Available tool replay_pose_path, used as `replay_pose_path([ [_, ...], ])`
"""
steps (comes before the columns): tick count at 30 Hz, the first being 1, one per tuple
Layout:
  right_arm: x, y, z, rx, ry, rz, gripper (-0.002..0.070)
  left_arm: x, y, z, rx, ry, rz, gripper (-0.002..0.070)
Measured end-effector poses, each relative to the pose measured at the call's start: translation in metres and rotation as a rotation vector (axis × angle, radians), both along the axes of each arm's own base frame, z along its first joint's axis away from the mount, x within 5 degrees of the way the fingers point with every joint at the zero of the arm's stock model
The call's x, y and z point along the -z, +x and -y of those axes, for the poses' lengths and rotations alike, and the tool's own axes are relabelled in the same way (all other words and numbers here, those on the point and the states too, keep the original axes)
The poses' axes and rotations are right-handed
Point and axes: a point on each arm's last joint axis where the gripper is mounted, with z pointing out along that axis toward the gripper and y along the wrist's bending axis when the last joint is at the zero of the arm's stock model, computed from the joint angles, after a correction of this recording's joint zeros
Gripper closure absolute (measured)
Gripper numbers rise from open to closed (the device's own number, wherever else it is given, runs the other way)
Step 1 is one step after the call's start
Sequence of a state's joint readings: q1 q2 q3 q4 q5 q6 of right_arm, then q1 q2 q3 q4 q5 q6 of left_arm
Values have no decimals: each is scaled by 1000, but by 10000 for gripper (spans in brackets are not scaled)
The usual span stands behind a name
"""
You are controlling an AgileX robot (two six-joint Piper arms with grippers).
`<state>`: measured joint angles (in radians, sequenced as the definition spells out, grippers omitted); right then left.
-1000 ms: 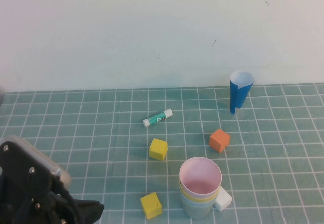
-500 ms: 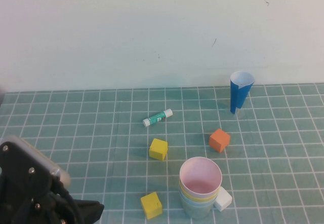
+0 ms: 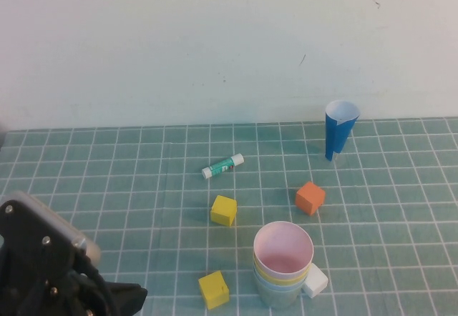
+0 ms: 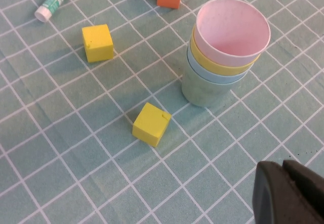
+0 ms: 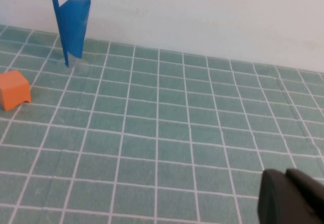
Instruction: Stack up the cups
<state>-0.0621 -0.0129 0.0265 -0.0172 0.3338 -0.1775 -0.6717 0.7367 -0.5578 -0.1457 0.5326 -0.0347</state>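
The four cups stand nested in one upright stack [image 3: 283,266] at the front of the green grid mat. The pink cup [image 4: 230,29] is on top, inside the yellow cup [image 4: 217,66], the light blue cup [image 4: 211,78] and the green cup [image 4: 201,93] at the bottom. My left gripper [image 4: 283,179] is shut and empty, hovering over the mat in front of and to the left of the stack, apart from it. Its arm [image 3: 43,266] fills the lower left of the high view. My right gripper [image 5: 287,184] is shut and empty over bare mat; it is outside the high view.
A white cube [image 3: 315,282] touches the stack's right side. A yellow cube [image 3: 213,289] lies to its left, another yellow cube [image 3: 223,209] and an orange cube [image 3: 310,197] behind it. A glue stick [image 3: 222,166] lies and a dark blue paper cone [image 3: 338,131] stands farther back.
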Motion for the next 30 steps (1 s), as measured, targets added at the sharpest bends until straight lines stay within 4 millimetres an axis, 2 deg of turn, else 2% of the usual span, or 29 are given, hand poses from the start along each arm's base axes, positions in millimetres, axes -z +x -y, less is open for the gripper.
replay_pose_path([
  [18,1,0,0,3,0,-6,678,4,-3,-4,2,17,21,677],
  [21,1,0,0,3,0,-6,678,12,-8,-15,-1,73,77,677],
  [24,1,0,0,3,0,-6,678,25,-17,-33,-62,106,129,677],
  [30,1,0,0,3,0,-6,678,52,-38,-69,-342,26,231,677],
])
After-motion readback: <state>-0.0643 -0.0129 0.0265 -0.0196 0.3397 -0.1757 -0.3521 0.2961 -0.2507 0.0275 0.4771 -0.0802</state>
